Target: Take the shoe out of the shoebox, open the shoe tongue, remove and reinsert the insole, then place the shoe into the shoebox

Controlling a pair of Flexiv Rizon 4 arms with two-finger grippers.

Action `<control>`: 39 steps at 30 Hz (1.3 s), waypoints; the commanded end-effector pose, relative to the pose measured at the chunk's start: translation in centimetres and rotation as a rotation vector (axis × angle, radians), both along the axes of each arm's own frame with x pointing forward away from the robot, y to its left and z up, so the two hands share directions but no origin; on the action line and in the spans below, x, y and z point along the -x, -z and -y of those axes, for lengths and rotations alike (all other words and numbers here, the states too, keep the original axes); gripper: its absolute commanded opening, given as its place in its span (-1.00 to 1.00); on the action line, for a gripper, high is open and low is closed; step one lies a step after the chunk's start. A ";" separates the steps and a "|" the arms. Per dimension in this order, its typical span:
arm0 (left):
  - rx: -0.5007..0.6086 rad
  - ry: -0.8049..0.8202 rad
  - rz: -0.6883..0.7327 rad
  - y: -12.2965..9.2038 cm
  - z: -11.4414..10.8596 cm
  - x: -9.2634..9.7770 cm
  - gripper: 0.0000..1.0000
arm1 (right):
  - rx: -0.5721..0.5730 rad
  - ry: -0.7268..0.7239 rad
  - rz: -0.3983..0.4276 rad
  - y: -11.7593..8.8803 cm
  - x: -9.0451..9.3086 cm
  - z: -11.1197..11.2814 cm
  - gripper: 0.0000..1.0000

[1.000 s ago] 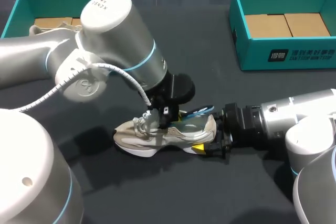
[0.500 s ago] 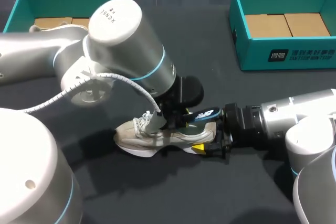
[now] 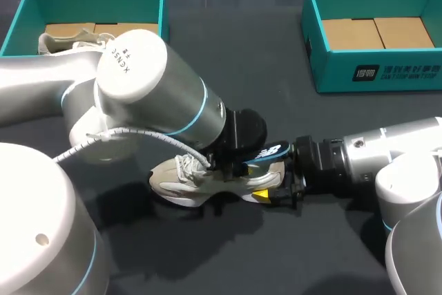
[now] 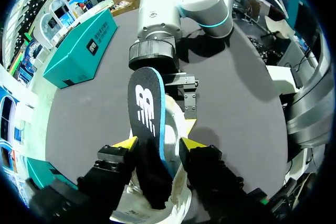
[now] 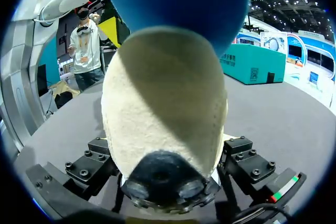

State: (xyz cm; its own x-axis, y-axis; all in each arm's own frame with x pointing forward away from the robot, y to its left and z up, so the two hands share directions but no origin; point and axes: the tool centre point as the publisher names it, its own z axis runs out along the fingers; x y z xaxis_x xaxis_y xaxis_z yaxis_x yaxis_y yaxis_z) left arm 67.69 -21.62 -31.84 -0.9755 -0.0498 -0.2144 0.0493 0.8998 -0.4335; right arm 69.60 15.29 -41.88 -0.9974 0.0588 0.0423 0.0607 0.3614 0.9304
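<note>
On the dark tabletop (image 3: 290,260) the sneaker (image 3: 197,184) stands on its sole. The right claw (image 3: 276,188) is clenched on its heel, probably to brace it. The left claw (image 4: 159,142) grasps the insole (image 4: 144,108) from both sides, its front end down inside the sneaker. The right arm lies low and level; the left arm arches over the laces, wrist angled down. Farther off, an open teal shoebox (image 3: 380,72) waits at the right.

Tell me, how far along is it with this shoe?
Done: the shoe is out on the table, heel held by the right hand. In hand: the left hand grips the insole, sticking half out of the shoe. Left: seating the insole, then putting the shoe in a box.
</note>
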 end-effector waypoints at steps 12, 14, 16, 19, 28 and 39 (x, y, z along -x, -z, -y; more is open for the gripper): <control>0.047 -0.129 0.100 2.1 1.8 -0.3 -0.48 | 0.003 0.001 -0.001 0.2 0.0 -0.1 -1.00; 0.051 -0.134 0.101 1.9 1.8 -0.5 -0.81 | 0.003 0.001 -0.001 0.2 0.0 -0.1 -1.00; 0.058 -0.145 0.110 1.8 1.8 -0.7 -1.00 | 0.003 0.001 -0.001 0.2 0.0 -0.1 -1.00; 0.066 -0.153 0.120 1.6 1.9 -1.0 -1.00 | 0.003 0.001 -0.001 0.2 0.0 -0.1 -1.00; 0.108 -0.184 0.163 0.9 2.2 -1.4 -1.00 | 0.003 0.001 -0.001 0.2 0.0 -0.1 -1.00; 0.119 -0.204 0.169 2.0 2.9 -1.7 -0.30 | 0.003 0.001 -0.001 0.2 0.0 -0.1 -1.00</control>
State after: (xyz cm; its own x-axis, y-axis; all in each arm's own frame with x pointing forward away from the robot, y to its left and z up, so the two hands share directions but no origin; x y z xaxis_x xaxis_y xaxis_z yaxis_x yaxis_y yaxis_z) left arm 69.19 -23.95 -33.31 -0.8932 -0.2759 -0.3551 -0.0466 0.8422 -0.5371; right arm 69.60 15.29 -41.88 -0.9974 0.0588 0.0423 0.0608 0.3614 0.9304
